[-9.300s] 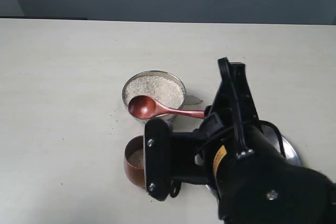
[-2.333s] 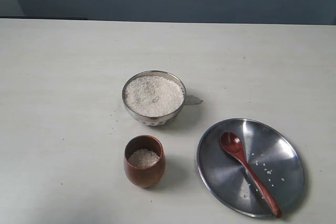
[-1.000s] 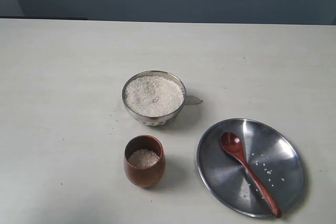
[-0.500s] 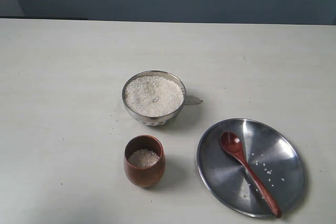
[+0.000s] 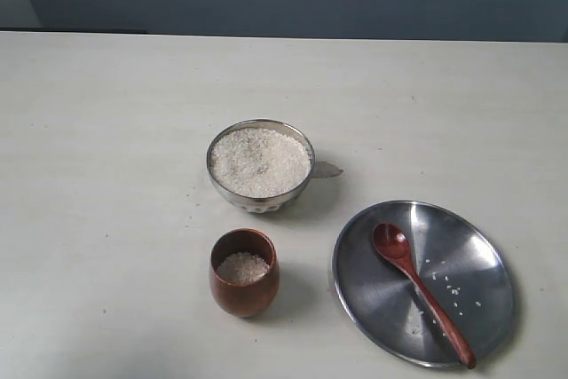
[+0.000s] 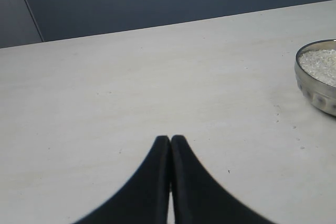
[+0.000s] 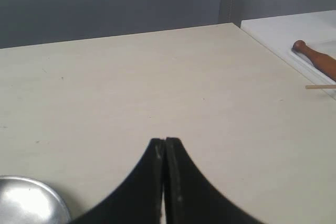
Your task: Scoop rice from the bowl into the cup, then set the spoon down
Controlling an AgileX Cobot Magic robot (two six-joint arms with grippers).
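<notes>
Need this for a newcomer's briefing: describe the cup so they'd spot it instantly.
On the pale table, find the steel bowl of rice near the middle. The cup stands apart, just nearer the camera, left of the steel plate holding the spoon. It's the only wooden vessel: small, rounded, reddish-brown, handleless, a little rice inside.

steel plate (image 5: 484, 246), pale table (image 5: 106, 175), wooden rod (image 7: 317, 60)

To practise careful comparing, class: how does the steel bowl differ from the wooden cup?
The bowl is shiny steel; the cup is reddish-brown wood. The bowl is wider, the cup narrower. The bowl holds rice nearly to its rim; the cup is only partly filled. Both stand upright on the table.
</notes>
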